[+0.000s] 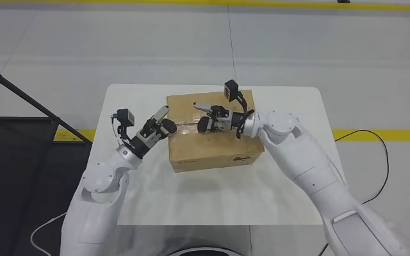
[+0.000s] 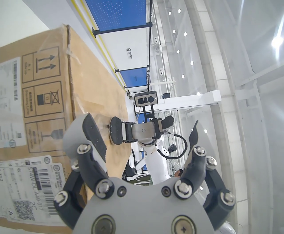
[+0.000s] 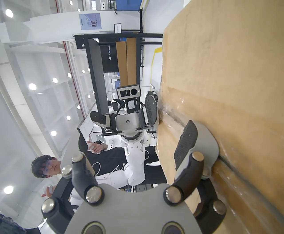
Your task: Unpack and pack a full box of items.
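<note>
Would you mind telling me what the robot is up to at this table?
Both arms are at a closed cardboard box on the white table. The left gripper and right gripper, both open, each have a finger resting on the box top along its taped seam. Nothing is unpacked yet.

Large robotics test hall; yellow floor lines (image 1: 371,134); blue partition panels (image 2: 117,13); high ceiling spotlights (image 2: 178,51)

From above I look steeply down on the whole counter (image 1: 211,198); my wrist cameras hug the box (image 2: 95,88), facing each other across its top.
</note>
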You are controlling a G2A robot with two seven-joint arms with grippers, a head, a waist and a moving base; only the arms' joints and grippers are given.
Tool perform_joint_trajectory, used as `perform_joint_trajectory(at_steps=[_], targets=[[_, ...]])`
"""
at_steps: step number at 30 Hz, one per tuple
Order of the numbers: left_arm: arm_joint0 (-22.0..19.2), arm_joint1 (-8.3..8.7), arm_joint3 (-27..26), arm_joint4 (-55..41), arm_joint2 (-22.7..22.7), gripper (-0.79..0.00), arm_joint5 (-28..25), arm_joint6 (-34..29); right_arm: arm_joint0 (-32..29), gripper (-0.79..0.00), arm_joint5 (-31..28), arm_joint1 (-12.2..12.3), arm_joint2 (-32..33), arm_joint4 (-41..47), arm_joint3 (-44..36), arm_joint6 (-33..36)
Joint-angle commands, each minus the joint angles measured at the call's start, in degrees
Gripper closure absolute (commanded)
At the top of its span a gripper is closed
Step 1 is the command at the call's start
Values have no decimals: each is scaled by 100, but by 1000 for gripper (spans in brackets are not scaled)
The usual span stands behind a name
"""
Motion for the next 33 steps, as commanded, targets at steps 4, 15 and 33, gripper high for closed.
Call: perform_joint_trajectory(at_steps=[4,15,33], targets=[[-88,8,-132,-121,52,-785,44,-23,-90,-785,12,56,194,-136,-60,119],[-580,4,398,24,397,-785,217,20,-728,-785,-35,452,1287,-444,-595,275],[-738,47,601,-31,457,-785,294,-4,-1530,-785,217,926,2878,-486,-643,609]])
